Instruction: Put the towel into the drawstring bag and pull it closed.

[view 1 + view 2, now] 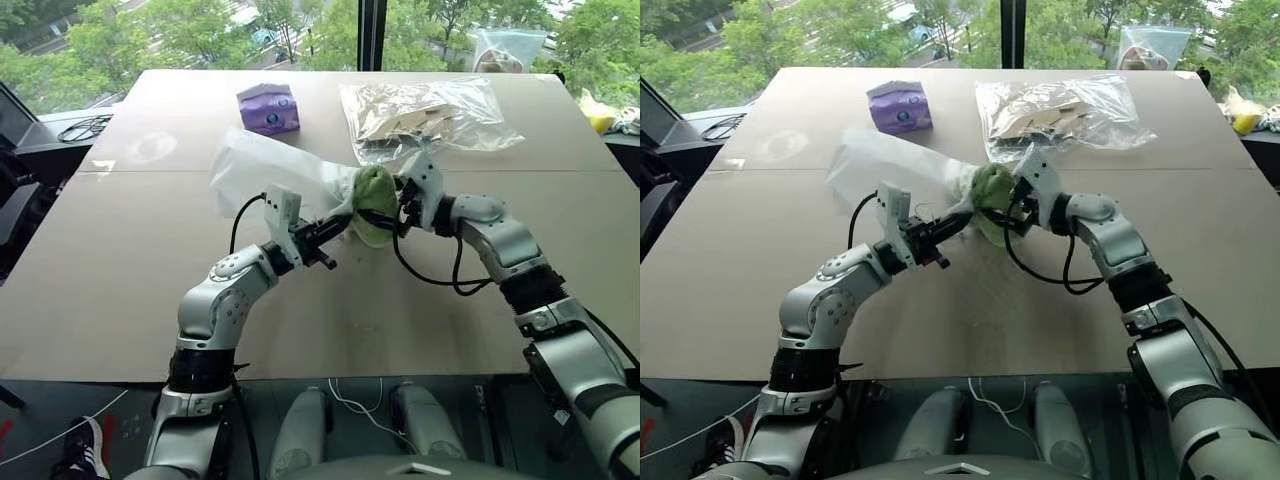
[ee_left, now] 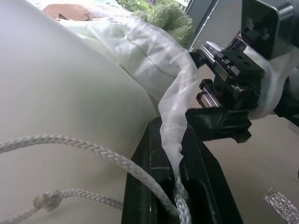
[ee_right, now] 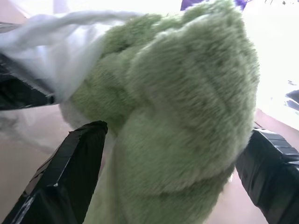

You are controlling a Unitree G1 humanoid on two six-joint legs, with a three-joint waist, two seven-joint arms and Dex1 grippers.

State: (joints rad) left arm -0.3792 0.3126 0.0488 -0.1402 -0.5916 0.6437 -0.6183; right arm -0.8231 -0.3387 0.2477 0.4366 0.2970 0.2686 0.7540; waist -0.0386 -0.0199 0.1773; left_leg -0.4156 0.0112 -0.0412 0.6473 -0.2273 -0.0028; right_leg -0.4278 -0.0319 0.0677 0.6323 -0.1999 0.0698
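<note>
No readable writing: the purple tissue pack (image 1: 268, 108) at the far side of the counter (image 1: 120, 280) carries a printed front too small to make out. The towel (image 1: 374, 204) is pale green, thick fluffy terry, bunched into a rounded bundle, held above the counter's middle at the mouth of the drawstring bag (image 1: 262, 170). The bag is thin translucent white fabric, its body trailing back toward the tissue pack; its white braided cord (image 2: 70, 147) hangs loose and knotted. Left gripper (image 1: 338, 226): fingers clenched on the bag's gathered rim. Right gripper (image 1: 398, 212): fingers (image 3: 70, 163) spread wide, flanking the towel on both sides; whether they press it I cannot tell. A clear plastic bag with tan contents (image 1: 425, 115) lies beyond.
</note>
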